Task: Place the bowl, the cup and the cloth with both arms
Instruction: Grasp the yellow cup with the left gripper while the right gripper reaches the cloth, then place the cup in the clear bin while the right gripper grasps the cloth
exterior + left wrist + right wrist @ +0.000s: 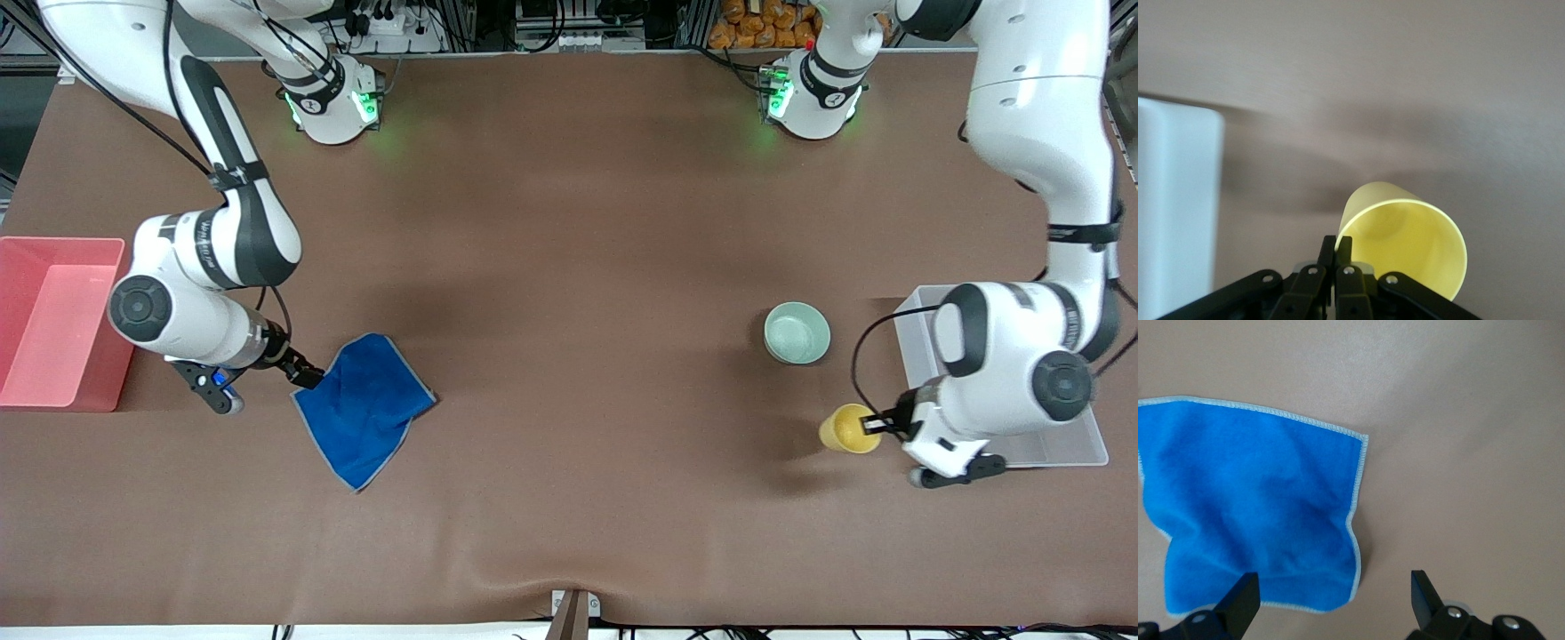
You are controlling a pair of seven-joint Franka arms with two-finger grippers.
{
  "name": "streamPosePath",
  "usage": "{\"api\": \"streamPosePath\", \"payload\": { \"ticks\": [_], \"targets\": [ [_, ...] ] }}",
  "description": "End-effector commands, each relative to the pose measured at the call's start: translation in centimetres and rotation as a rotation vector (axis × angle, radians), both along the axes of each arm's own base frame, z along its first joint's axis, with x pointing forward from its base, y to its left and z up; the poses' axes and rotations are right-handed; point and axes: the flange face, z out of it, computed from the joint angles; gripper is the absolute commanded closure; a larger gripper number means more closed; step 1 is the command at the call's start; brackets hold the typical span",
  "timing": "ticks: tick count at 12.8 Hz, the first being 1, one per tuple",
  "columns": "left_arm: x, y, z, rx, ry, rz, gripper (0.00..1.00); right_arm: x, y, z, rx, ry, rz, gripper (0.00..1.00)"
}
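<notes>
Front view, from the right arm's end of the table to the left arm's. A translucent red plastic bin (53, 320) stands at the right arm's end. Just beside it the right gripper (302, 373), fingers spread wide and grasping nothing, hovers above one corner of the bright blue, rumpled square cloth with a thin grey stitched edge (364, 409). The cloth lies flat on the table, its long diagonal running from that corner toward the front camera; in the right wrist view the cloth (1251, 513) shows between and past the parted fingers (1241, 600). Toward the left arm's end the small, glossy, pale mint-green round bowl (797, 332) stands upright, mouth upward, apart from both grippers. Nearer the front camera than the bowl is the small plain yellow handleless cup (851, 428), tilted, its mouth facing the left gripper (880, 423), which is clenched on the cup's rim; the left wrist view shows the cup (1405, 247) pinched at its rim. A clear rectangular plastic tray (1058, 444) lies partly under the left arm. The surface is a brown mat (569, 267); cabling and racks line the edge by the green-lit bases
</notes>
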Motion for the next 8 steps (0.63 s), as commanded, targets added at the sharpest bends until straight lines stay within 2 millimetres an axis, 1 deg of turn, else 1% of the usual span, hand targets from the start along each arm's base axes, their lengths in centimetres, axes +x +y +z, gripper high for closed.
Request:
{"api": "streamPosePath", "payload": {
  "ticks": [1,3,4,5,6,7,8],
  "targets": [
    [-1.0,6.6,3.7,0.007,0.010,-0.038,1.00,-1.2,-0.3,-1.7,0.007,-0.057,-0.045,0.00],
    [-2.2,12.2,4.8,0.040,0.036,-0.114,1.00,-2.1,0.3,-3.6,0.003,-0.072,-0.099,0.00],
    [-2.8,14.8,5.7,0.052,0.036,-0.142,1.00,-2.4,0.7,-4.1,0.003,-0.079,-0.106,0.00],
    [-3.5,17.5,5.6,0.063,0.044,-0.177,1.00,-2.7,0.7,-4.6,0.003,-0.082,-0.105,0.00],
    [-3.9,19.3,4.4,0.049,0.056,-0.215,1.00,-3.0,0.6,-4.9,0.003,-0.090,-0.107,0.00],
    [-3.9,19.9,2.6,0.018,0.063,-0.216,1.00,-3.2,0.8,-5.6,0.005,-0.100,-0.105,0.00],
    [-4.0,19.9,2.0,-0.006,0.061,-0.208,1.00,-3.5,1.4,-6.5,0.006,-0.120,-0.101,0.00]
  ]
}}
